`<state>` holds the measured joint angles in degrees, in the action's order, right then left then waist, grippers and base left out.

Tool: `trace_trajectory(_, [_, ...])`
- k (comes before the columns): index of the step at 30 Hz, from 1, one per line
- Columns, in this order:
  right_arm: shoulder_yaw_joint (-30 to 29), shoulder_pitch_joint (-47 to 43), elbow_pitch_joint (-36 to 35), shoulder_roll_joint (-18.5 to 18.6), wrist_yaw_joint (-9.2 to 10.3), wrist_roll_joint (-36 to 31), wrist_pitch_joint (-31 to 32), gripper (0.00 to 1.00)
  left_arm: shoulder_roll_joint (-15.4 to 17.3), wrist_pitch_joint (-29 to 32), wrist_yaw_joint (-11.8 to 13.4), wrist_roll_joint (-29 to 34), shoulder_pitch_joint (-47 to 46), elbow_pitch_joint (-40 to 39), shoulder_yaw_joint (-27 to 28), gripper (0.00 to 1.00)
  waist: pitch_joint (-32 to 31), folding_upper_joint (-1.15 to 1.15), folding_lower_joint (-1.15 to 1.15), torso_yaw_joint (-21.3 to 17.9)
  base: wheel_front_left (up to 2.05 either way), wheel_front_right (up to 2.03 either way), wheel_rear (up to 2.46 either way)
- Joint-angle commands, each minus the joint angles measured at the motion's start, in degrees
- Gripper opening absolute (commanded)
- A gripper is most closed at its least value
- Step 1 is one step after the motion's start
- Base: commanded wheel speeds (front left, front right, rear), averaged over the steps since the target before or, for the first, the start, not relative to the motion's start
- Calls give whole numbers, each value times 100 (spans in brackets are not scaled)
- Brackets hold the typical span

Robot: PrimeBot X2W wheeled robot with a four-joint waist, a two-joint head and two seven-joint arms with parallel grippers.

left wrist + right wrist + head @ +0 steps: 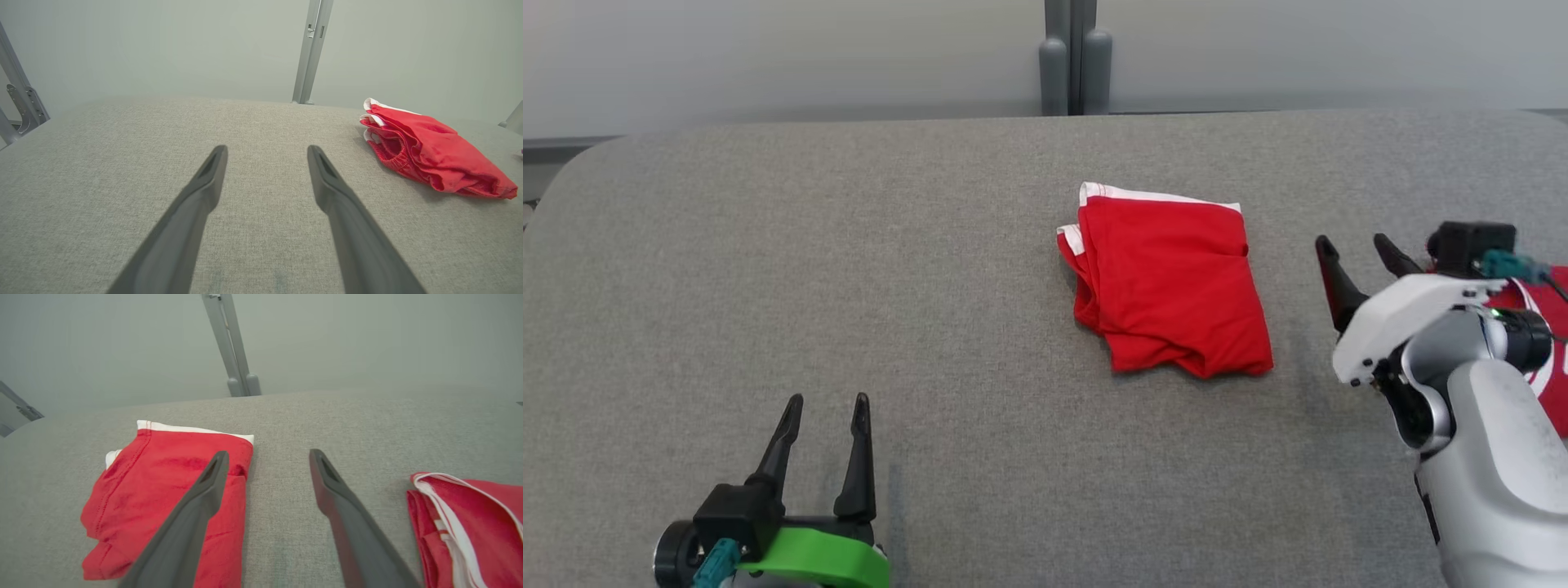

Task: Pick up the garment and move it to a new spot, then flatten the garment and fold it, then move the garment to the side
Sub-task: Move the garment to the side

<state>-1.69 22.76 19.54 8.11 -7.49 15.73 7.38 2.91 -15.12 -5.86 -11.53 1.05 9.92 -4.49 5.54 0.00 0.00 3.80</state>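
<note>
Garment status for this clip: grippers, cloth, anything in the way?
Left gripper open, empty, low left. Right gripper open, empty, just right of the red garment, which lies folded on the table. Second red garment far right, not blocking.

We see just a bit of a second red cloth (1560, 400); the right arm (1494, 457) covers most of it, and the picture's edge cuts it off. In the right wrist view, one finger (188, 522) of the right gripper (268, 454) hides part of the folded garment (135, 490).

no readable text, labels or signs
</note>
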Motion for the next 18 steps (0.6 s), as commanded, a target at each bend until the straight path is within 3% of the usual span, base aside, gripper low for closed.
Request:
trace_trajectory(1, [91,259,187,40,2,20,336,100,6,0,-12,-86,-149,8,-59,100,255,0,0,161,0,0,0])
trace_trajectory(7, [286,952,1151,54,3,213,1334,100,7,0,15,-188,-363,67,-261,100,460,0,0,386,0,0,0])
trace_trajectory(12, [165,1323,1930,11,3,94,1444,100,7,0,83,-265,-469,74,-377,100,559,0,0,601,0,0,0])
trace_trajectory(18, [133,1513,2396,-3,3,211,1373,100,7,0,105,-269,-520,64,-410,100,610,0,0,704,0,0,0])
